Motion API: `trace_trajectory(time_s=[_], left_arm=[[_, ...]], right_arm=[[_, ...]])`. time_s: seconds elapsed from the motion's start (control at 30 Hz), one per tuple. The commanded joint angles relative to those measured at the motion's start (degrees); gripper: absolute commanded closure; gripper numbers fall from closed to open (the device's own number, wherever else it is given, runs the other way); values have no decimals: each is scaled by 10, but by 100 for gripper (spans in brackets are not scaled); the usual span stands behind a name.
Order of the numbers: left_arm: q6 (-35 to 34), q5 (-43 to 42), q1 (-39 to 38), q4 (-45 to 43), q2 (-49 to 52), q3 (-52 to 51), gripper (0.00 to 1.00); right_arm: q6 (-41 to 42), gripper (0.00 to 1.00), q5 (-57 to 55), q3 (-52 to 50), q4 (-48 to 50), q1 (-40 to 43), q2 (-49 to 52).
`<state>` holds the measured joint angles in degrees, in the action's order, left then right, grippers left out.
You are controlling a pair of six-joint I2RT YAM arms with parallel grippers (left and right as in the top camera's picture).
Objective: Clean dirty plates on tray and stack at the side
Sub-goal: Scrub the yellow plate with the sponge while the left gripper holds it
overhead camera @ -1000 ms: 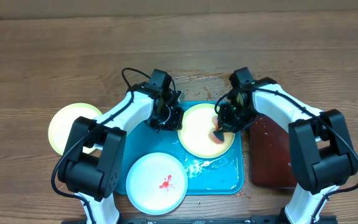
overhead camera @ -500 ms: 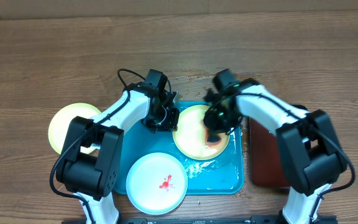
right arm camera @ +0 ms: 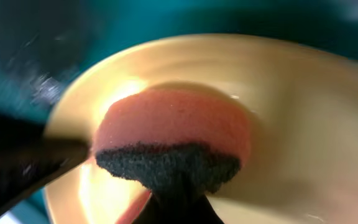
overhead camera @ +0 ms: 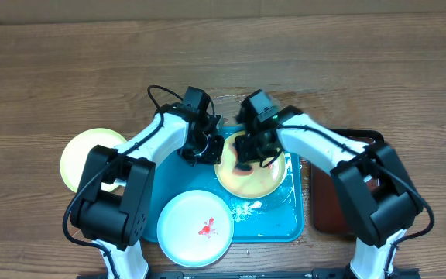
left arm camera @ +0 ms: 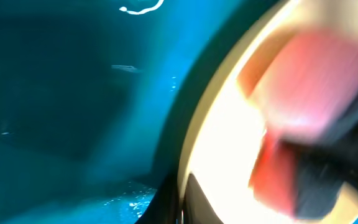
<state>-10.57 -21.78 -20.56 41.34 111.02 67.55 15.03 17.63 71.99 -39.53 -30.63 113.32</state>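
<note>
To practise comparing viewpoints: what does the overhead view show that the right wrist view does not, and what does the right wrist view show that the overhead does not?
Only overhead: the white plate with a red smear, a second yellow plate lying off the turquoise tray, the dark tray and the wooden table.
Only right wrist: the sponge close up, pink foam with a dark scouring layer, pressed onto the central yellow plate.
Both: the central yellow plate and the turquoise tray beneath it.

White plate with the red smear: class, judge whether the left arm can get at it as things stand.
Probably yes. The white plate lies uncovered near the left arm, nothing across it. The left hand, shut at the yellow plate's rim, must leave that first.
</note>
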Motion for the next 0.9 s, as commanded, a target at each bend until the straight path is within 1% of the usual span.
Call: trace_trajectory(time_s=[0.0,0.17,0.3,0.4,0.53,0.67,0.8,0.87], left_arm=[[0,15,-12,6,9,-4,96],[-17,29,-12,6,9,-4,96],[-19,30,-12,1,9,-4,96],[-21,34,-12,1,9,-4,96],[-26,43,-12,2,9,-4,96],[-28,43,-12,-1,9,-4,96],[-28,43,-12,0,9,-4,96],[-28,42,-12,0,9,-4,96]], right_arm=[[50,96,-92,5,-20,60,13],[33,96,-108,5,-105,129,12],[-6,96,-106,5,-172,143,12],[-31,96,-100,5,-207,122,12],[-80,96,-35,5,-228,74,12],[-82,96,17,5,-225,21,12],[-75,96,68,5,-199,-15,12],[-54,96,80,5,-183,-26,12]])
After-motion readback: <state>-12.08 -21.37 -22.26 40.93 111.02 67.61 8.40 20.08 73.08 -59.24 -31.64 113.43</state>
